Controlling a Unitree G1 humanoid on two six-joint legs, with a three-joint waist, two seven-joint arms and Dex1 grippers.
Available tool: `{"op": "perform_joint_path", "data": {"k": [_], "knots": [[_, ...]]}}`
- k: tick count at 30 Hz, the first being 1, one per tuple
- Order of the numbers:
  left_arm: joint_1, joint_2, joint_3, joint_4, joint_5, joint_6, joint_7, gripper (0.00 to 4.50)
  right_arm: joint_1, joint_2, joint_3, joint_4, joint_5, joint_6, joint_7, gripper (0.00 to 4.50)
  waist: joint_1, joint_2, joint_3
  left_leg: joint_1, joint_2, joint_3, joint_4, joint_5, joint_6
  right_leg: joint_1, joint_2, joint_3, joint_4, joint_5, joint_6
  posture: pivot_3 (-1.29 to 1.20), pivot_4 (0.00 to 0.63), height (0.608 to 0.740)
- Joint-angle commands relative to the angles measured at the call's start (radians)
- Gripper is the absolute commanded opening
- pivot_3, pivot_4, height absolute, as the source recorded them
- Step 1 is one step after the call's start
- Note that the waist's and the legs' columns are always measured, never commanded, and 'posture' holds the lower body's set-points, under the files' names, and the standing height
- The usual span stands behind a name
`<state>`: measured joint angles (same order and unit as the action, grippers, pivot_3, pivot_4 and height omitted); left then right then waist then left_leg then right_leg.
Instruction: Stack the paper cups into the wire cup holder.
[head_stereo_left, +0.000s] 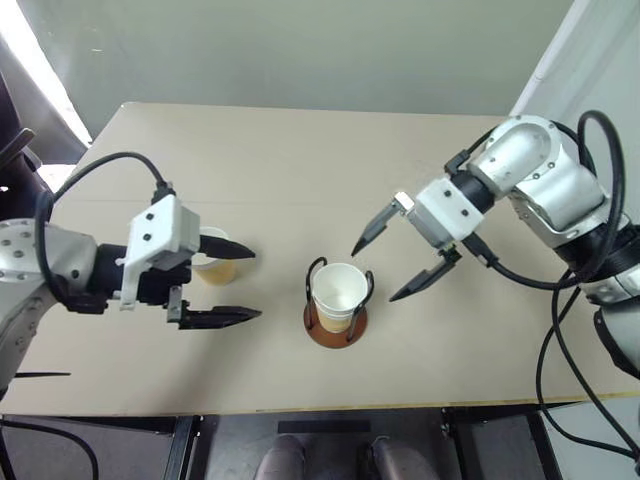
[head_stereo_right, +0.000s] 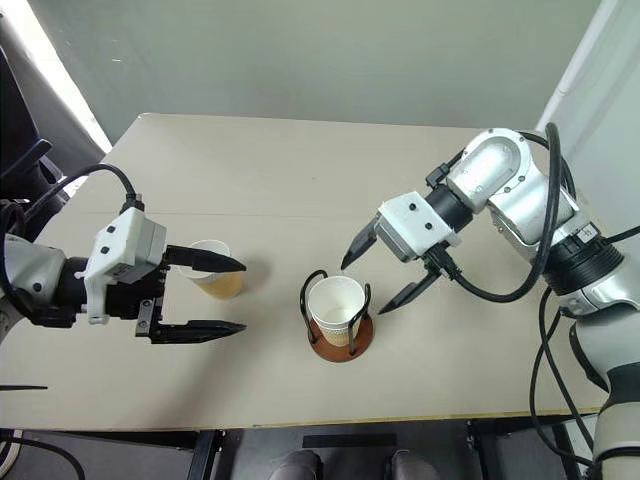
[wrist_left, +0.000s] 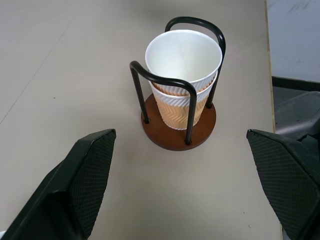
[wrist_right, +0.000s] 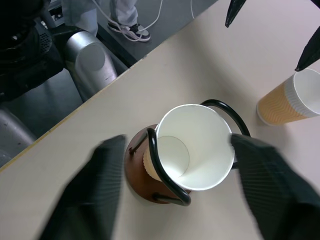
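Cups (head_stereo_left: 338, 292) sit nested in wire cup holder (head_stereo_left: 335, 326), lower centre of head view, on the table (head_stereo_left: 300, 160); left wrist view shows two stacked, top rim about level with the tops of the loops. Right gripper (head_stereo_left: 391, 262) hangs just right of holder, fingers spread apart, nothing between them. Third cup (head_stereo_right: 215, 268) stands at centre-left, by upper finger of left gripper (head_stereo_left: 235, 283). That one's wide open too, empty.
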<state>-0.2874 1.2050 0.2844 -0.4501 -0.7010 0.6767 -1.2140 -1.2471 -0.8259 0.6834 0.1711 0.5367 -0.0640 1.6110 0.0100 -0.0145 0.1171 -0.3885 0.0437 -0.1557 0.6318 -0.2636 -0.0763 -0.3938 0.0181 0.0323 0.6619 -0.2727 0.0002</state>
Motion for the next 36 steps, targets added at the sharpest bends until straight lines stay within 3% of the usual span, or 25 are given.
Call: {"op": "perform_joint_path", "data": {"k": [1,7,10,15,23,36], "knots": [[0.003,0.055,0.102,0.07,0.066,-0.033,0.004,4.5,-0.04,-0.03,-0.139,0.109,0.072,0.08,0.003,4.47,0.001,0.0,0.0,0.0,0.0,0.0,0.0,0.0,0.0,0.0,0.0,0.0,0.0,0.0,0.0,0.0,0.15,0.74],[0.154,0.144,0.244,0.226,0.258,-0.116,-0.062,4.5,0.031,-0.117,-0.369,0.403,0.189,0.259,0.003,4.47,0.013,0.0,0.0,0.0,0.0,0.0,-0.001,0.0,-0.001,0.0,0.0,0.0,-0.002,0.0,0.0,0.0,0.15,0.74],[0.214,0.169,0.223,0.299,0.353,-0.2,-0.068,4.5,0.111,-0.146,-0.478,0.431,0.237,0.341,0.003,4.47,0.022,-0.001,0.0,-0.001,0.0,0.0,-0.002,-0.001,-0.002,0.0,-0.001,0.0,-0.002,0.0,-0.001,0.0,0.15,0.74],[0.173,0.16,0.086,0.401,0.423,-0.307,-0.056,4.5,0.262,-0.141,-0.645,0.25,0.283,0.467,-0.015,4.47,0.021,0.0,0.0,0.001,0.0,0.004,-0.001,0.0,-0.003,0.0,0.0,0.001,0.0,0.0,-0.001,0.0,0.15,0.74],[-0.028,0.088,-0.123,0.51,0.491,-0.399,-0.043,4.5,0.448,-0.1,-0.837,-0.085,0.355,0.621,-0.202,4.47,0.018,-0.001,0.0,0.004,0.0,0.003,0.0,0.0,-0.003,0.0,0.0,0.0,0.0,-0.001,-0.002,0.0,0.15,0.74],[-0.26,0.006,-0.245,0.552,0.474,-0.398,-0.149,4.5,0.557,-0.089,-0.906,-0.206,0.331,0.659,-0.286,4.47,0.017,-0.001,-0.001,0.002,0.0,0.003,0.0,0.0,-0.003,0.0,0.0,0.0,-0.001,-0.001,-0.001,0.0,0.15,0.74]]}}
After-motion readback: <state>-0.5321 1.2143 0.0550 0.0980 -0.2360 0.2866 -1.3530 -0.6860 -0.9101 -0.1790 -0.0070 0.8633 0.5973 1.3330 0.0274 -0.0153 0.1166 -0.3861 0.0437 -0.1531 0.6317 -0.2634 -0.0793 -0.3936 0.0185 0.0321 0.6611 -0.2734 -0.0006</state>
